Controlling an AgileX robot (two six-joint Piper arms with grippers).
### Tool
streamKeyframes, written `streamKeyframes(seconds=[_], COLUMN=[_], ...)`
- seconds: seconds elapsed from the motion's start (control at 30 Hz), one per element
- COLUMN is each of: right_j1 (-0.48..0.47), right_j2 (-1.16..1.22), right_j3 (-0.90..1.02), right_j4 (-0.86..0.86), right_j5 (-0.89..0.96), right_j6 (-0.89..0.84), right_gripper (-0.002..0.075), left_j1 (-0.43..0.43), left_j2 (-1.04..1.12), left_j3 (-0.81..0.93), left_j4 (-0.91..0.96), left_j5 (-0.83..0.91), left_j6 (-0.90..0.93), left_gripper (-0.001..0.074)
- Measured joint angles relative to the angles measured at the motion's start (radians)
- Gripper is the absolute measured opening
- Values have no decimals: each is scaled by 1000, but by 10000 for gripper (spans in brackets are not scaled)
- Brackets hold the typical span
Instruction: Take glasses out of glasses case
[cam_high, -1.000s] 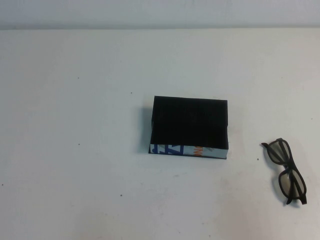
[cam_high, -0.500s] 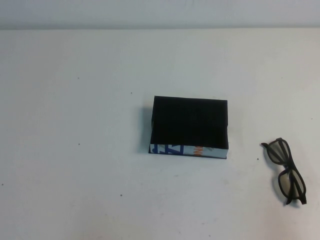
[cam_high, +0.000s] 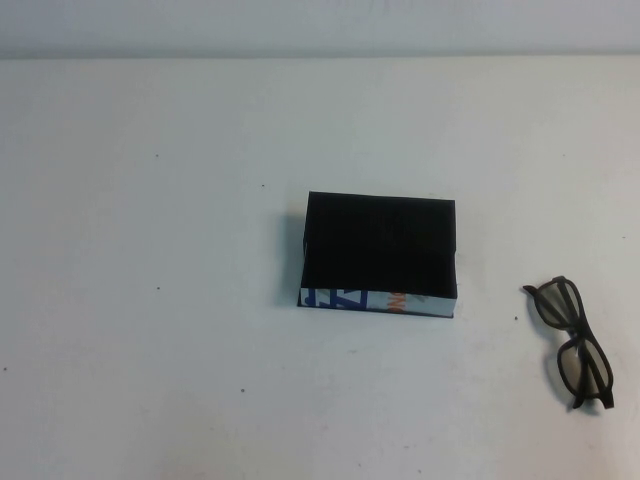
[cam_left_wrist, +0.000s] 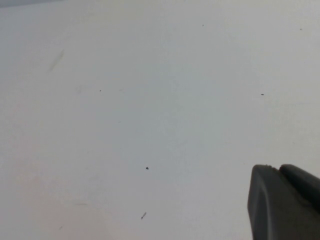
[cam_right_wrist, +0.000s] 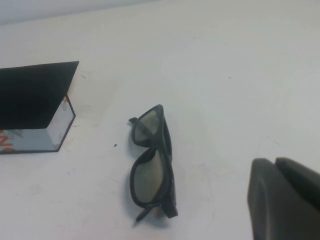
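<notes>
Glasses (cam_high: 574, 342) already out, near counter's right front corner; glasses case (cam_high: 380, 252) mid-counter. Left gripper (cam_left_wrist: 285, 202), right gripper (cam_right_wrist: 285, 197) retracted, jaws closed. Nothing left but parking.

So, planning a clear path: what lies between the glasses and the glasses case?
Only bare white table separates the glasses from the glasses case, seen in the high view.
</notes>
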Motion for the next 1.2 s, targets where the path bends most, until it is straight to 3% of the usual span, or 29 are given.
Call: streamKeyframes(seconds=[0.57, 1.2], right_j1=[57, 57], right_j2=[0, 0], right_j3=[0, 0], right_j4=[-7, 8], right_j5=[2, 4], right_j6=[-6, -6], right_gripper=[-16, -18], left_j1=[0, 0], left_j2=[0, 0], left_j3=[0, 0], left_j4=[0, 0], left_j5=[0, 0], left_j6=[0, 0], left_gripper=[-4, -4])
